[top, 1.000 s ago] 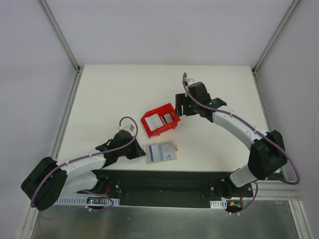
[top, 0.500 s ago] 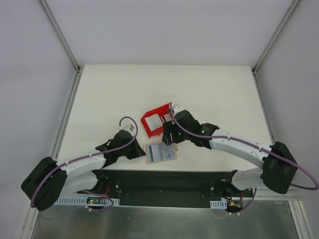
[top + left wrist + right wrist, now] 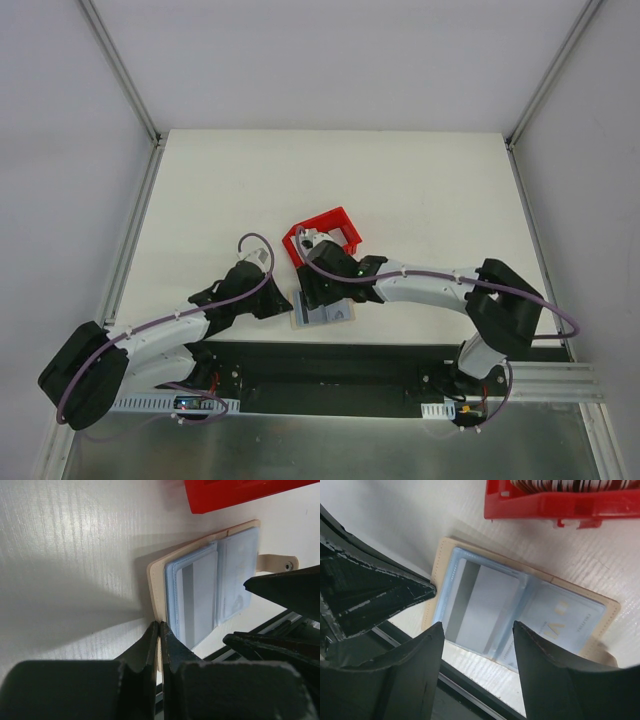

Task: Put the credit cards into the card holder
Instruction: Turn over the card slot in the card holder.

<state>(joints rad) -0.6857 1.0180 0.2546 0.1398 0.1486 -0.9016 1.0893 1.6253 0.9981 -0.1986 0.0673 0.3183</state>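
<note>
Card holder: open flat, pale blue lining up, on table at near edge, a bit left of centre. Tan snap tab sticking out on its right side.
In left pocket: card with dark stripe, seated under clear sleeve. In right pocket: pale printed card.
Just beyond holder, far side: red bin, not quite touching; more cards standing on edge inside.
Right end effector: directly over holder, fingers spread wide either side of striped pocket, nothing between them. Cannot tell whether fingertips touch the sleeve.
Left end effector: pressed fully together, tip on holder's tan left edge, reaching in from left. Pinning it or just touching – cannot tell.
Both arms low, converging on holder from opposite sides.
</note>
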